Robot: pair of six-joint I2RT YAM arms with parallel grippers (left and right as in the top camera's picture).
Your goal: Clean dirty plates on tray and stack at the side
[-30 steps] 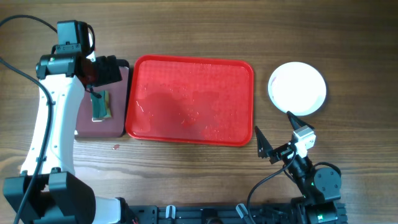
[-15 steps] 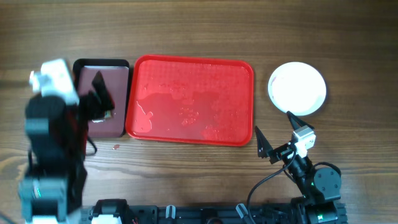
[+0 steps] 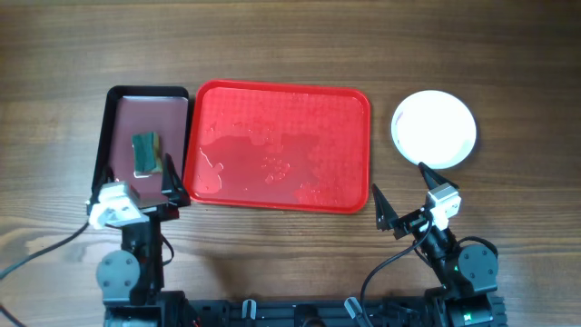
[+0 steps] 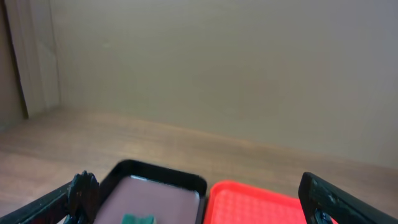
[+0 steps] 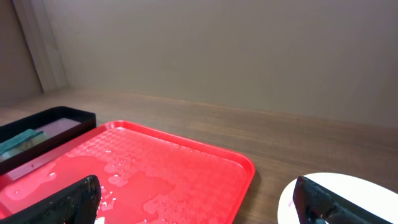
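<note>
**Ann:** Where are the plates?

**Ben:** Off the tray point(image 3: 327, 127). I see a white plate point(image 3: 434, 129) on the table point(image 3: 272, 45), just to the right of it. It may be a pile, but from the top I can't tell how many are there.

**Ann:** What's in the tray?

**Ben:** No plates. Just water point(image 3: 272, 168), in little drops and puddles, mostly in the middle and near the front.

**Ann:** And the small tray point(image 3: 127, 109) on the left?

**Ben:** It sits right beside the red one. I can't tell if they touch. A green sponge point(image 3: 146, 153) lies in it, near the middle. Nothing else.

**Ann:** What are the hands doing?

**Ben:** The left gripper point(image 3: 132, 182) is raised, by the front end of the small tray. Its jaws are wide apart and it holds nothing. The right gripper point(image 3: 398, 176) is near the tray's front right corner, just in front of the plate. It is wide apart too, and it holds nothing.

**Ann:** So what's the job now?

**Ben:** I think the washing and stacking look done, so the job is to rest the arms. To do it well, keep both hands away from things. The right one should not bump the plate, though its fingers are well above it now. The left one should not knock the small tray or the sponge. Go slow, and leave the wet tray where it is so no water spills.
</note>
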